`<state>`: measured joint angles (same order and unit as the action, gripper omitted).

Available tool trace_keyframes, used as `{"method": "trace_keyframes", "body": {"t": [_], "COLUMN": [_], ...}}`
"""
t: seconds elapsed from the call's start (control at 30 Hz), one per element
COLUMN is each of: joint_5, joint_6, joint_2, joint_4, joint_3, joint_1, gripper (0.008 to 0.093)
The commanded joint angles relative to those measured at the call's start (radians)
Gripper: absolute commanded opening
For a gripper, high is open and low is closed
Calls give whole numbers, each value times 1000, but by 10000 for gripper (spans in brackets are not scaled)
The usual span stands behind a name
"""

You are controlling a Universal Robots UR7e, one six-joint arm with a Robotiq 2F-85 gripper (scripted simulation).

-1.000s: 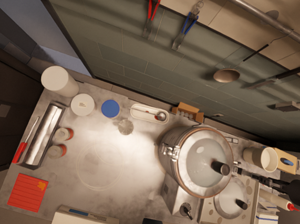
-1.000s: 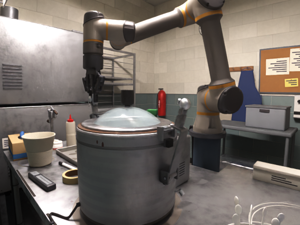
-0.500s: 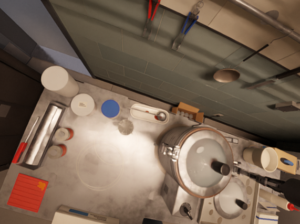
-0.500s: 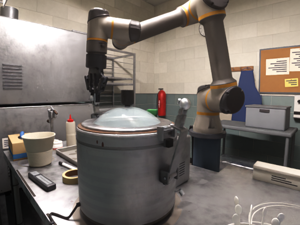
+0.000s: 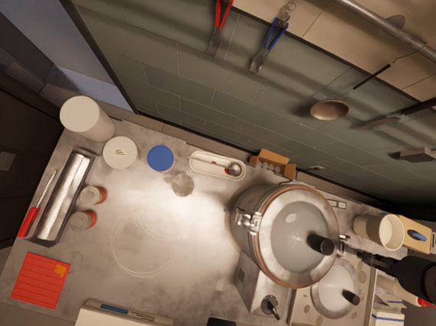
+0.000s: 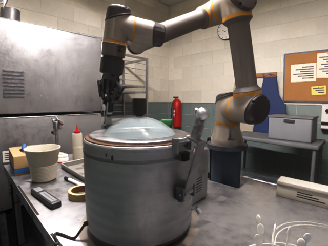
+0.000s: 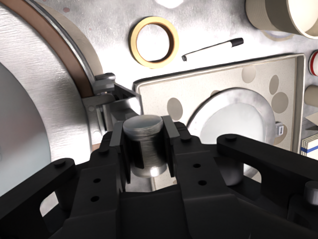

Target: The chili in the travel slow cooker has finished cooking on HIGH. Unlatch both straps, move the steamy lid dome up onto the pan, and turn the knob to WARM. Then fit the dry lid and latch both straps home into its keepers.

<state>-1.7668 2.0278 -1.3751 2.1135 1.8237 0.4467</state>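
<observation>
The slow cooker (image 6: 137, 185) stands mid-counter with the steamy domed lid (image 5: 301, 236) seated on it, the lid's black knob upright. At the cooker's far rim my gripper (image 7: 144, 144) is closed around the round steel handle of the strap latch (image 7: 142, 140), raised above the rim beside the sheet pan. The near strap (image 6: 194, 132) on the cooker's opposite side stands swung up, its ball end free. The dry lid (image 5: 332, 290) lies on the pan (image 7: 231, 102). The control knob (image 5: 269, 304) sits on the cooker's base box.
A tiled wall behind the counter carries hanging tongs and ladles. A paper cup (image 6: 42, 161), tape roll (image 7: 153, 42), marker (image 7: 212, 48) and squeeze bottle (image 6: 77, 141) crowd the pan's side. The counter beyond the near strap holds a foil box (image 6: 302, 192).
</observation>
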Motion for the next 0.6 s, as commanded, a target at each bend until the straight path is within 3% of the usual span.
{"method": "trace_keyframes", "body": {"t": [0.0, 0.57], "joint_5": [-6, -87], "joint_6": [-5, -58], "joint_2": [-1, -4], "joint_4": [3, 48], "joint_3": [3, 30], "joint_1": [-5, -65], "gripper": [80, 80]}}
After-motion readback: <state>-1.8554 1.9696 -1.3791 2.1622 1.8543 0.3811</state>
